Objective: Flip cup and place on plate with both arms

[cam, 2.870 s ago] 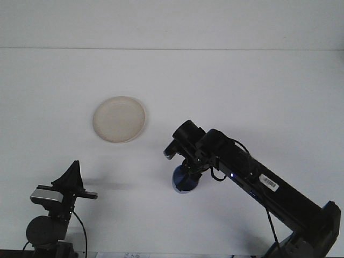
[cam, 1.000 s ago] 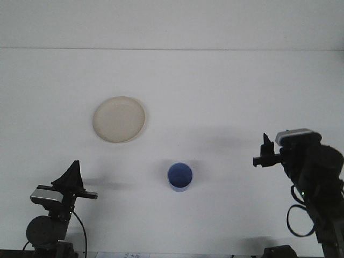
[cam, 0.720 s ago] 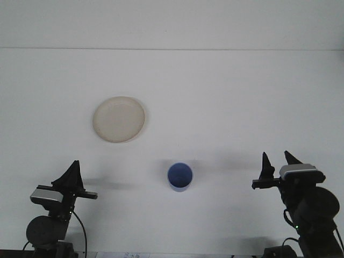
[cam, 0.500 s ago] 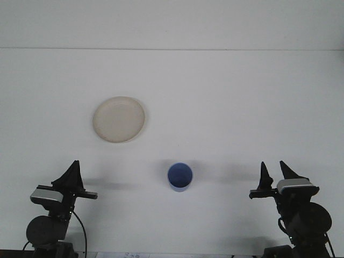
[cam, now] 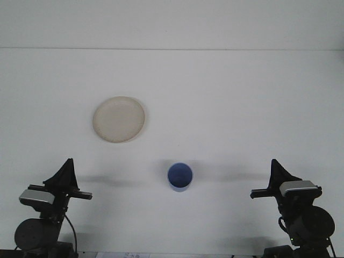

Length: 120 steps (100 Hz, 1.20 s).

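Note:
The blue cup (cam: 179,177) stands upright on the white table, mouth up, near the front centre. The cream plate (cam: 119,119) lies flat behind it to the left, with nothing on it. My left gripper (cam: 64,171) is at the front left corner, well away from both. Its fingers show as a single dark point, so it looks shut and holds nothing. At the front right, my right gripper (cam: 277,171) sits about as far from the cup. Its fingers also meet in one point, shut and holding nothing.
The white table (cam: 226,107) ends at a far edge along the top of the view. Both arm bases sit at the bottom corners. Only the cup and plate lie on the surface.
My right arm let go of the cup, leaving it upright, and drew back to the front right. Its two fingers, apart a moment ago, have closed. My left gripper shifted slightly left.

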Available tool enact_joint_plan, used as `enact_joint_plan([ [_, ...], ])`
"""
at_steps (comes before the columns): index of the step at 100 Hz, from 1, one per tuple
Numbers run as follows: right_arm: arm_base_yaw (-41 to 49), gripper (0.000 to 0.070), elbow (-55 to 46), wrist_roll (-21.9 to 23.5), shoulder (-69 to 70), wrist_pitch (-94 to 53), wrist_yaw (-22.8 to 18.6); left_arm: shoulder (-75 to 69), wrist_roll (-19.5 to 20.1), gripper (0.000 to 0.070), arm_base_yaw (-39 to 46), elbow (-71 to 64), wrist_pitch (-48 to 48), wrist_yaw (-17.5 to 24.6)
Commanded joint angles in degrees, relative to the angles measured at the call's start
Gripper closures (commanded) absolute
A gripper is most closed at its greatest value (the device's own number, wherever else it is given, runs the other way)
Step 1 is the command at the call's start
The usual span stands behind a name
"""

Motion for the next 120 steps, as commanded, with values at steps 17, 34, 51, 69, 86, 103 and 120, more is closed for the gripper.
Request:
enact_joint_plan([
  [17, 0.1, 0.0700, 0.5, 0.6, 0.2, 0.5, 0.0, 13.0, -0.1, 0.0687, 0.0, 20.3, -17.8, 0.2],
  [34, 0.1, 0.0700, 0.5, 0.6, 0.2, 0.5, 0.0, 26.2, 0.0, 0.0687, 0.0, 35.9, -34.6, 0.2],
  [51, 0.1, 0.0700, 0.5, 0.6, 0.2, 0.5, -0.1, 36.0, 3.2, 0.0687, 0.0, 44.0, -44.7, 0.2],
  [69, 0.1, 0.0700, 0.5, 0.6, 0.2, 0.0, -0.2, 41.9, 2.9, 0.0684, 0.0, 46.5, -50.8, 0.2],
  [86, 0.1, 0.0700, 0.5, 0.6, 0.2, -1.2, -0.2, 43.3, 2.5, 0.0683, 0.0, 46.5, -50.7, 0.2],
  [103, 0.1, 0.0700, 0.5, 0.6, 0.2, -2.2, -0.2, 43.3, -0.8, 0.0257, 0.0, 46.5, -49.8, 0.2],
  [120, 0.1, 0.0700, 0.5, 0.6, 0.2, -2.3, -0.2, 43.3, -2.1, 0.0151, 0.0, 46.5, -49.6, 3.8],
])
